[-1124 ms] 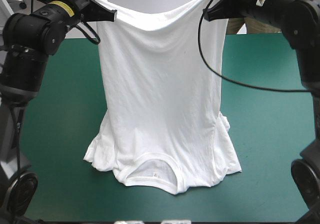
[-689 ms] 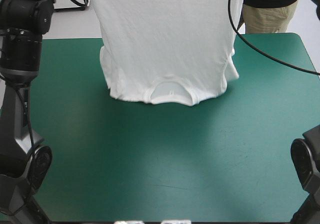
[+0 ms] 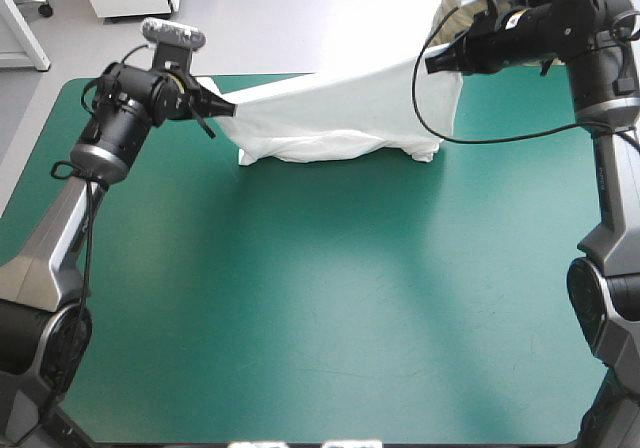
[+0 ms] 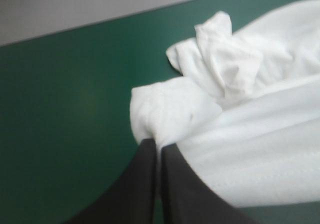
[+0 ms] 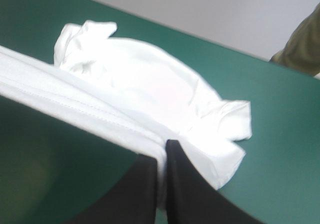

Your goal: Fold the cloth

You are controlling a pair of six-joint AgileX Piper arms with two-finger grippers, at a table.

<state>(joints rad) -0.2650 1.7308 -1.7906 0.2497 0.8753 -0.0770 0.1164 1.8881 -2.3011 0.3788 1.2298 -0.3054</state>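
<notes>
White T-shirt (image 3: 340, 118), one, left hand (image 3: 232, 109) and right hand (image 3: 430, 65), two, each clamped on it

Plain white T-shirt (image 3: 340, 118); plain teal-green cover (image 3: 300, 298); black fingers (image 4: 142, 184)

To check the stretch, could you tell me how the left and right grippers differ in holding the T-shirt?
The left gripper pinches a bunched corner well above the table; the right gripper holds its corner higher, near the far edge. The T-shirt hangs shorter below the left gripper than below the right gripper. Both are shut on it, stretching it between them.
</notes>
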